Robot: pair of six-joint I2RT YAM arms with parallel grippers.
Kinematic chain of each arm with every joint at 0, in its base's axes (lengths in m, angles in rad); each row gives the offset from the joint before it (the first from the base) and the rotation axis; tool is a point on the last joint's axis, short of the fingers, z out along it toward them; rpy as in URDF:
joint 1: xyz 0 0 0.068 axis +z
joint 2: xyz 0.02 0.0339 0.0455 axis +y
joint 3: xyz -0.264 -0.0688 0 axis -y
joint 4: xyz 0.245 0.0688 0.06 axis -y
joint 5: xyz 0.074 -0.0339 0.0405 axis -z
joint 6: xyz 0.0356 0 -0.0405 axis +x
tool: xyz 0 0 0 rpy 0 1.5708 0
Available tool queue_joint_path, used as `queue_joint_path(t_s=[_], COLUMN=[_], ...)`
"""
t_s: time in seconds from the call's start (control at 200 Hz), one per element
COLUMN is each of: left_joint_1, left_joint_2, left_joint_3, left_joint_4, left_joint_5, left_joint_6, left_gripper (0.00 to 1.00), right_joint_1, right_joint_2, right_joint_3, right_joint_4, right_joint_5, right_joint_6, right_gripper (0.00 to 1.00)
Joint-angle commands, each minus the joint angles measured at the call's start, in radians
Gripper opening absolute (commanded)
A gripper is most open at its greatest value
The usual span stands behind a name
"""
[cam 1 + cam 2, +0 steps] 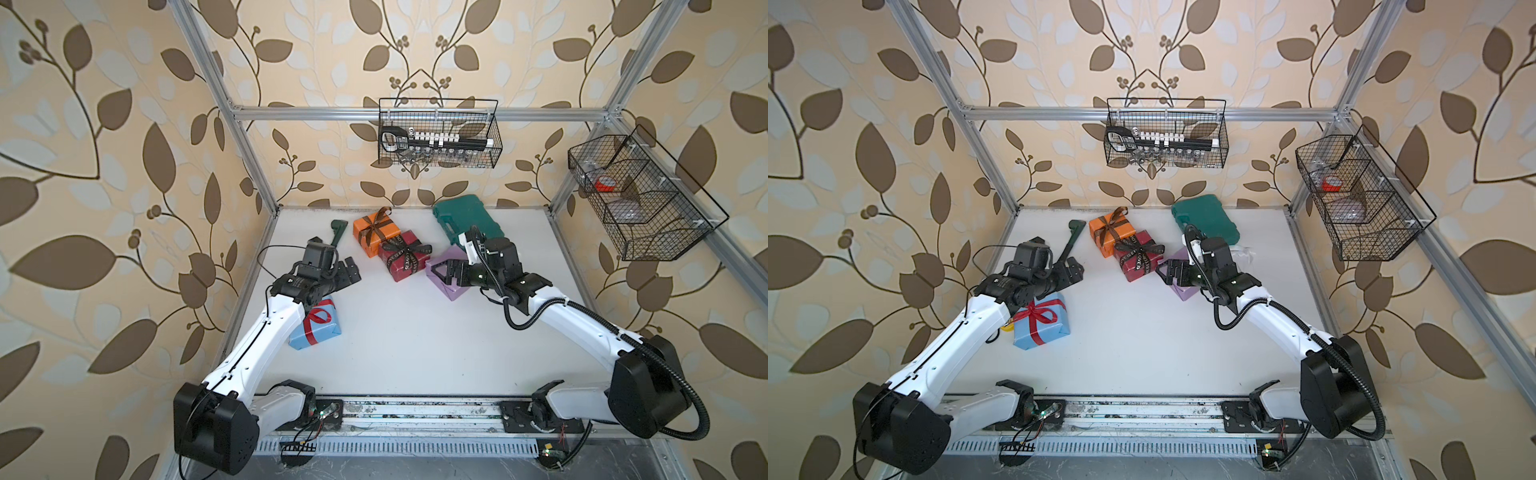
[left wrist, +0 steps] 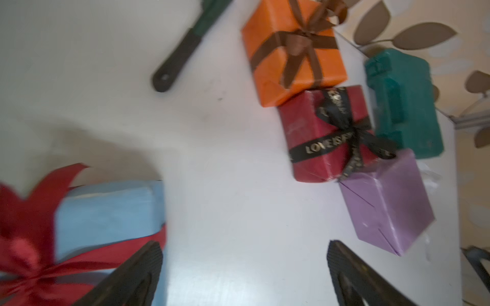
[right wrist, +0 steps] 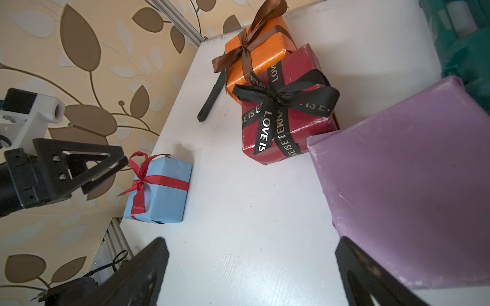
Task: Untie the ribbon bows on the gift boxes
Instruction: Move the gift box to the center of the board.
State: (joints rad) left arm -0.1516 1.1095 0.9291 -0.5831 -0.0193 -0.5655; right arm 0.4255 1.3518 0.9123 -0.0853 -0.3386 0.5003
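The left gripper [image 2: 244, 265] is hanging wide open and empty, just beside the light blue box [image 2: 106, 212] with its red bow [image 2: 23, 251] tied. The right gripper [image 3: 252, 265] is hovering by the lilac box [image 3: 397, 172], likewise spread, gripping nothing. Beyond, the dark red box [image 3: 318, 125] and the orange box [image 3: 265, 53] are sitting pressed together — the black lettered bow [image 3: 281, 96] and the brown bow [image 3: 245, 45] tied.

Table [image 1: 407, 340] seen from high overhead in both top views; gift boxes [image 2: 299, 127] beyond the fingers [image 3: 143, 270] shared by both close wrist views.
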Motion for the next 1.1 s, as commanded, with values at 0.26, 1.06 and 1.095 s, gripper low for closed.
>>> queue_joint_path(t_s=[0.26,1.06,1.095], left_joint_1=[0.330,0.178,0.144], left_joint_2=[-0.060,0.009,0.010], left_joint_3=[-0.094,-0.368,-0.383], left_joint_4=[-0.015,0.330,0.352], left_joint_5=[-0.151,0.319,0.312], left_joint_6=[0.028,-0.206,-0.261], left_gripper=[0.99,0.97,0.99], right_joint_1=[0.007,0.008,0.009], right_joint_2=[0.001,-0.003,0.001], right_joint_3=[-0.014,-0.004,-0.004], right_joint_4=[-0.033,-0.088,-0.085], right_joint_5=[0.056,0.101,0.090], right_joint_6=[-0.040,-0.064,-0.058], right_gripper=[0.99,0.99,0.99])
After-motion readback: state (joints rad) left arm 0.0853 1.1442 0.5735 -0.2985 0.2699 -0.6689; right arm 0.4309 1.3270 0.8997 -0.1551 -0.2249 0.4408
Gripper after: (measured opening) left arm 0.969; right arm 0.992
